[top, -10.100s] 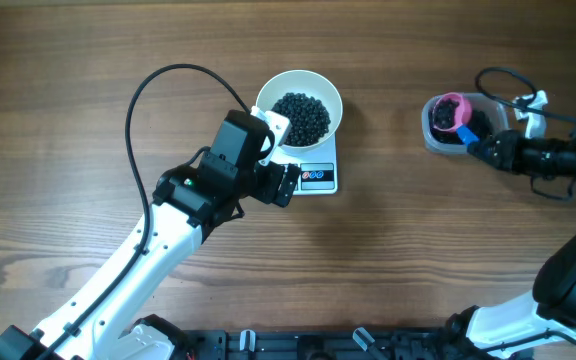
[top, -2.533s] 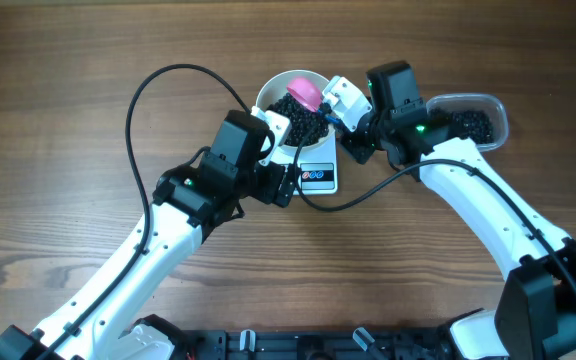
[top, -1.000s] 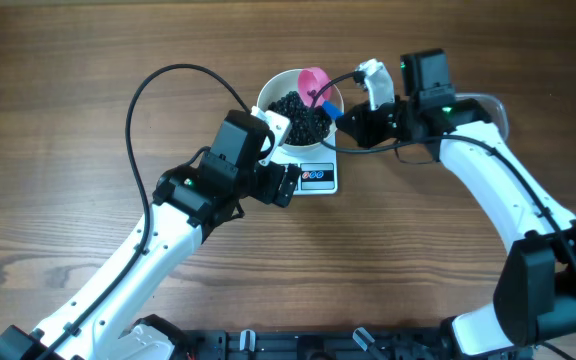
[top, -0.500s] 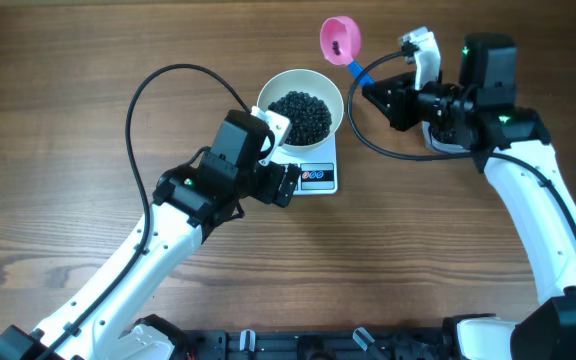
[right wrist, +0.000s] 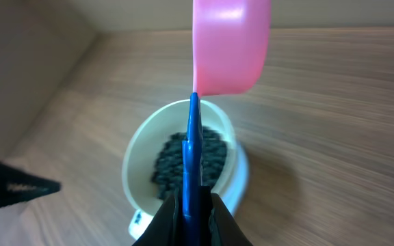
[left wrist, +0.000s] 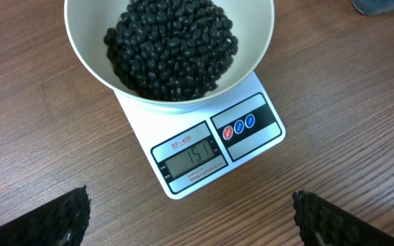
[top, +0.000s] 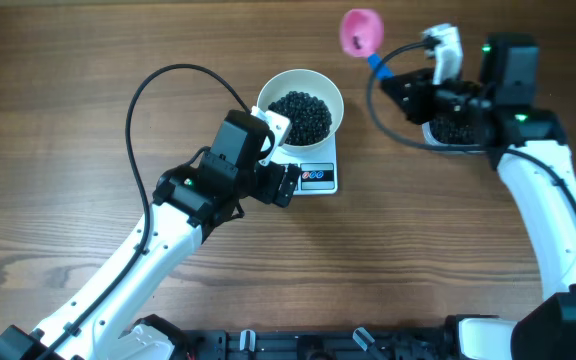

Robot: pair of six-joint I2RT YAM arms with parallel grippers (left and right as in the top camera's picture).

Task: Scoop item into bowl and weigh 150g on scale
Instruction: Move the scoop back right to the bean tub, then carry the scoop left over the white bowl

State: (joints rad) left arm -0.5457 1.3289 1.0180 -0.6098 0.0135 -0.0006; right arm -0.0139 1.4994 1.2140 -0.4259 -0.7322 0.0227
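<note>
Wide wooden table (top: 68, 60) under the overhead camera, and two arms over it. The left arm (top: 158, 250) reaches in from the lower left with a black cable (top: 158, 85) looping above it. The left gripper (left wrist: 191, 222) sits just beside the display edge of the scale, jaws spread wide with nothing between them. In its wrist view the dark fingertips (left wrist: 60, 219) stand off in the bottom corners, clear of the scale. The right arm (top: 548, 200) comes up the right edge. The right gripper (right wrist: 191, 215) is clamped tight on the blue handle (right wrist: 193, 157) of a pink scoop (top: 360, 30), held up in the air beyond the bowl, toward the far right of it. I cannot tell from these views whether anything is in the scoop. The white bowl (top: 298, 76) sits squarely on the white scale (left wrist: 204, 154), covering most of the platform, with only the display and the three round buttons showing. The display reads what looks like 151. A clear tub (top: 430, 130) lies well to the right of the bowl, mostly hidden beneath the right wrist. The black beans (top: 303, 112) are heaped in the bowl, and a few more dark ones show inside the tub.
</note>
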